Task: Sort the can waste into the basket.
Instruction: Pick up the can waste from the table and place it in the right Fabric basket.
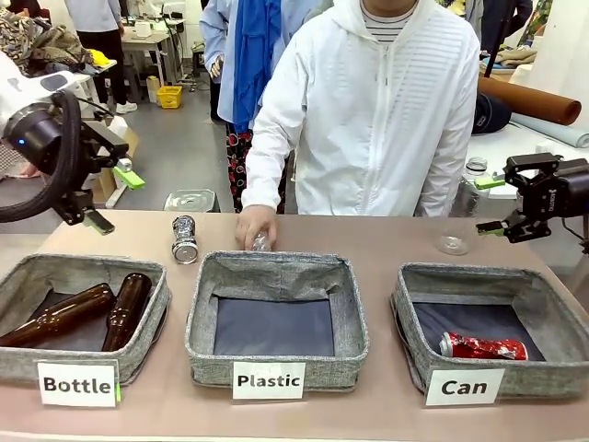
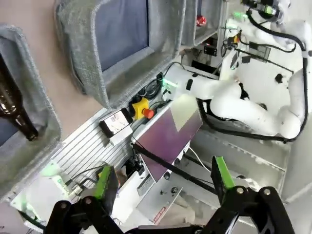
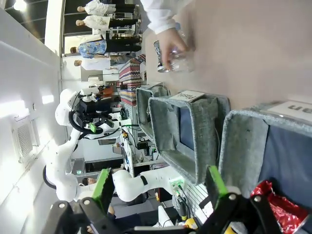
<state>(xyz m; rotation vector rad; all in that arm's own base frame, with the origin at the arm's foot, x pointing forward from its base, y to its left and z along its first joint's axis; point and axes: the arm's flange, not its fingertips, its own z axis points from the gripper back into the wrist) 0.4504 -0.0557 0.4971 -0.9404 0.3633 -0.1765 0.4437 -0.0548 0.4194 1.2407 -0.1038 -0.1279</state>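
My left gripper [image 1: 115,198] and right gripper [image 1: 490,205] both gape empty; one can left to sort.
The silver can [image 1: 185,239] lies on the far table [image 1: 368,239], beyond the gap between Bottle basket [image 1: 92,263] and Plastic basket [image 1: 276,267], just left of the person's hand [image 1: 255,226]; the red can [image 1: 483,347] is already in the Can basket [image 1: 479,273] at right. I judge the silver one light, thin-walled, slick and ready to roll: pinch gently across its middle.
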